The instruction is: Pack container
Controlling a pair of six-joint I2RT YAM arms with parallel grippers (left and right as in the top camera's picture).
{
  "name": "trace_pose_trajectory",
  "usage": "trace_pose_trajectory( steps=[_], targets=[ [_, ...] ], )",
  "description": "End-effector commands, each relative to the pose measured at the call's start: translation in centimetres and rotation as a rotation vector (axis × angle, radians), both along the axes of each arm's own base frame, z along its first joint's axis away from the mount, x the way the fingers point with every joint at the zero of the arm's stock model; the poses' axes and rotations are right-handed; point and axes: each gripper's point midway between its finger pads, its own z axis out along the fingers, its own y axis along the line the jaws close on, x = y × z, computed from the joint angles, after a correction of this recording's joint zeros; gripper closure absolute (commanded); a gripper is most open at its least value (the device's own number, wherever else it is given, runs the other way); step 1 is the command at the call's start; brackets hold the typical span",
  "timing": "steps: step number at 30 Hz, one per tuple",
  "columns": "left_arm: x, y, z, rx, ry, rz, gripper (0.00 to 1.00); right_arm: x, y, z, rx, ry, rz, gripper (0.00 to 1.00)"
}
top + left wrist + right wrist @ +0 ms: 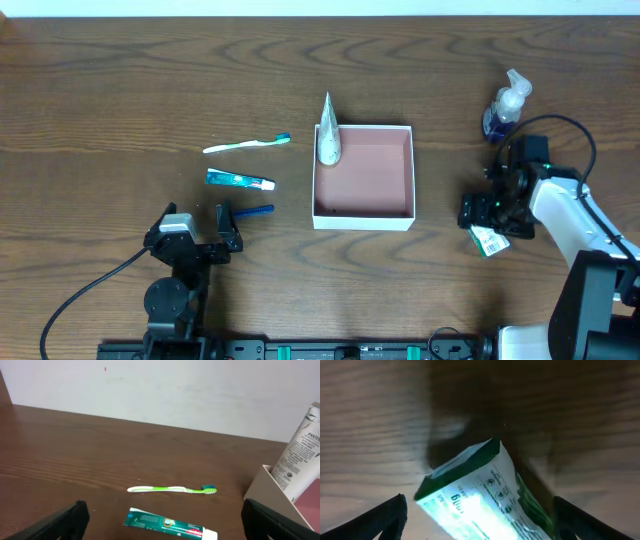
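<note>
The container (363, 213), a shallow white-walled box with a reddish-pink inside, sits mid-table; its corner shows in the left wrist view (260, 485). A white tube (328, 142) leans in its far left corner, also visible from the left wrist (300, 455). A green and white toothbrush (245, 145), a teal toothpaste tube (240, 180) and a small blue item (256, 211) lie to the left of the container. My left gripper (195, 228) is open and empty, just short of the toothpaste (167, 525). My right gripper (490, 212) is open and straddles a green and white box (470, 485) lying on the table.
A blue pump bottle (503, 108) stands at the far right, just beyond the right arm. The toothbrush (172, 490) lies past the toothpaste in the left wrist view. A black cable runs along the table's front left.
</note>
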Motion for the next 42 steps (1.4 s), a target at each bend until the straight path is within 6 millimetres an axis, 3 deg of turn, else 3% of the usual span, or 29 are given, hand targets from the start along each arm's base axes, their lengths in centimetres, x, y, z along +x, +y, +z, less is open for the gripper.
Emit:
trace_pose_trajectory(
  steps=[1,6,12,17,22,36,42],
  targets=[
    [-0.1,0.3,-1.8,0.021,0.051,0.014,0.02,-0.5,0.5,-0.6,0.001,0.01,0.029,0.13],
    [-0.1,0.3,-1.8,0.021,0.051,0.014,0.02,-0.9,0.5,-0.8,0.003,0.023,0.029,0.22],
    [-0.1,0.3,-1.8,0.021,0.051,0.014,0.02,-1.4,0.8,-1.4,0.005,0.049,0.028,0.25],
    [-0.1,0.3,-1.8,0.021,0.051,0.014,0.02,-1.5,0.8,-1.8,0.007,0.063,0.017,0.43],
    [-0.1,0.3,-1.8,0.021,0.051,0.014,0.02,-1.0,0.7,-1.8,0.001,0.045,-0.005,0.53],
    [-0.1,0.3,-1.8,0.021,0.051,0.014,0.02,2.8,0.0,-1.5,-0.03,-0.104,-0.053,0.57],
    [-0.1,0.3,-1.8,0.021,0.051,0.014,0.02,4.8,0.9,-0.5,0.026,-0.174,-0.024,0.56]
  ],
)
